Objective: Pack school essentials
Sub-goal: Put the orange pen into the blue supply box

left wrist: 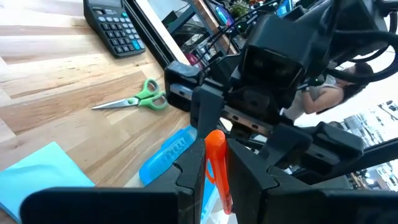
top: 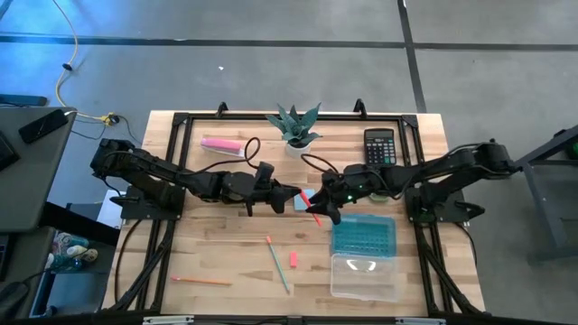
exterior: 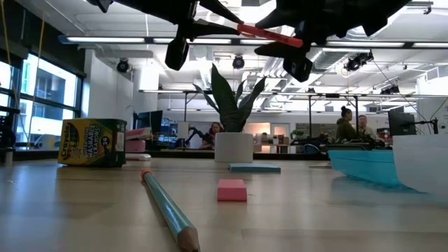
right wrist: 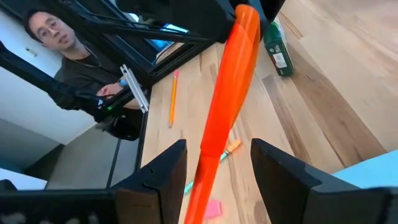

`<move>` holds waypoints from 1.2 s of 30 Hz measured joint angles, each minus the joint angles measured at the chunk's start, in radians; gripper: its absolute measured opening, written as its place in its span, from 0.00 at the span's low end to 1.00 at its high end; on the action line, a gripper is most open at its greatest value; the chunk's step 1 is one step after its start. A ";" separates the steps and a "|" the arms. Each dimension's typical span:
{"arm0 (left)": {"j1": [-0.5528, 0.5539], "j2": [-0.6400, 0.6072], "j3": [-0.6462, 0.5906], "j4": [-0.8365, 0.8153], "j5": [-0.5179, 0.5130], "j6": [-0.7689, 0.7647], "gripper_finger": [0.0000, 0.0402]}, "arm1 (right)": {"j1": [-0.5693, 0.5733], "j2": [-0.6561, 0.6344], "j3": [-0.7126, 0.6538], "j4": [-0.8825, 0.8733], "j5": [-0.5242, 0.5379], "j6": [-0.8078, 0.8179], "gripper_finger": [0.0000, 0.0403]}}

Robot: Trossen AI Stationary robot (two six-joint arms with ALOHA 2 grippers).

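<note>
Two grippers met mid-table above the light blue notepad (top: 304,199): left gripper (top: 287,192) clamped the orange-red pen (left wrist: 217,168), right gripper (right wrist: 214,163) spread around it; best close fully before the left lets go.

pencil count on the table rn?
2: an orange pencil near the front left edge, and a teal pencil at front centre beside the small pink eraser. More could be hidden under the arms.
</note>
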 joint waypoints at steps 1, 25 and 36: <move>0.000 0.000 0.000 0.000 0.000 0.000 0.13 | 0.000 0.001 0.000 0.000 -0.002 0.000 0.42; 0.000 0.000 0.000 -0.006 0.023 0.025 0.13 | 0.000 0.003 0.000 -0.097 -0.044 -0.009 0.03; 0.000 0.000 0.000 -0.016 0.027 0.077 0.37 | 0.035 -0.142 -0.001 -0.439 -0.040 -0.042 0.04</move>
